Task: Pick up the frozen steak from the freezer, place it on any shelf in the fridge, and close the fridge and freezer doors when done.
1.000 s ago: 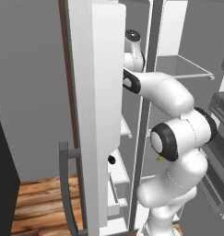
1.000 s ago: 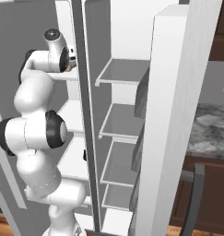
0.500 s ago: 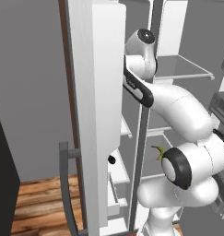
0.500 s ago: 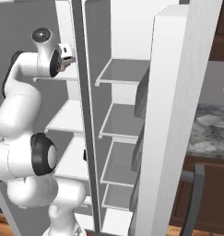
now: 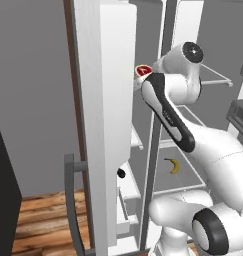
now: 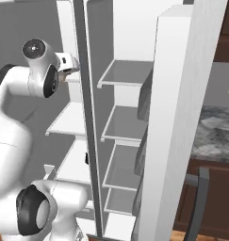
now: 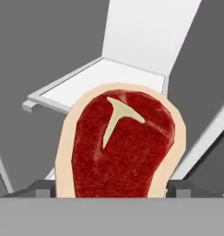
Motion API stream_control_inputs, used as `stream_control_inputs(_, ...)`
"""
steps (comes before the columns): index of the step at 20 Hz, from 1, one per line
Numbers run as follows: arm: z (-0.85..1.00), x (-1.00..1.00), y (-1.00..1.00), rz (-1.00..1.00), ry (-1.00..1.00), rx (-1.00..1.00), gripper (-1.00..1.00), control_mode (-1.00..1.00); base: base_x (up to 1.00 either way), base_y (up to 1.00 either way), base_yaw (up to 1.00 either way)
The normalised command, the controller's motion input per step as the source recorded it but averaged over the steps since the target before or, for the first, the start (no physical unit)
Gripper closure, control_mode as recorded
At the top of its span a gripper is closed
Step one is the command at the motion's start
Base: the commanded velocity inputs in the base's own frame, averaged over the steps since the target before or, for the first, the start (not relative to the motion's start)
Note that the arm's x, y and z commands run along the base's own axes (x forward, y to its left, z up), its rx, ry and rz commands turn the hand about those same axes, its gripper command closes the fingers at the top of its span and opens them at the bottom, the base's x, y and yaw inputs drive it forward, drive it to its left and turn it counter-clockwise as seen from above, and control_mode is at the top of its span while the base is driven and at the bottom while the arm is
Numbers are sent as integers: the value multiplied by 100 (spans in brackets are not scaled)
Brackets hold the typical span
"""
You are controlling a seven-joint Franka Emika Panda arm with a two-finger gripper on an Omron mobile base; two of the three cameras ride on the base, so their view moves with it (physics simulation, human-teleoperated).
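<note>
Hand view: claw (image 7: 106, 192) gripping steak (image 7: 120, 145), arm raised

Thin pale grey fridge shelf (image 5: 185, 172) — carries one yellow curved banana (image 5: 173, 166). Narrow white freezer shelf (image 5: 124, 187) — small black lump (image 5: 121, 173) at its edge.

The gripper (image 7: 111, 191) sits high in the freezer (image 5: 135, 145), beside the divider post (image 6: 87, 117), with the steak (image 7: 121, 145) between its fingers, standing out ahead of them. Beyond and below the steak lies a freezer shelf (image 7: 104, 76). Past the post, on the gripper's far side, the fridge (image 6: 130, 94) holds stacked shelves (image 6: 125, 124). Well below the gripper a banana (image 5: 174, 166) lies on a fridge shelf, and a small lump (image 5: 121, 173) sits low in the freezer, by the freezer door (image 5: 100, 120)
</note>
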Motion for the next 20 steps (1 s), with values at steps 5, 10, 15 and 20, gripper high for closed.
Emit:
stream_control_inputs(5,0,-88,-100,-5,-10,10,100,-100,0,0,0)
stream_control_inputs(10,13,-22,-100,-12,-1,11,100,-100,0,0,0)
stream_control_inputs(15,25,16,-99,-7,2,10,100,-100,0,0,0)
stream_control_inputs(20,4,54,-94,0,13,10,100,-100,0,0,0)
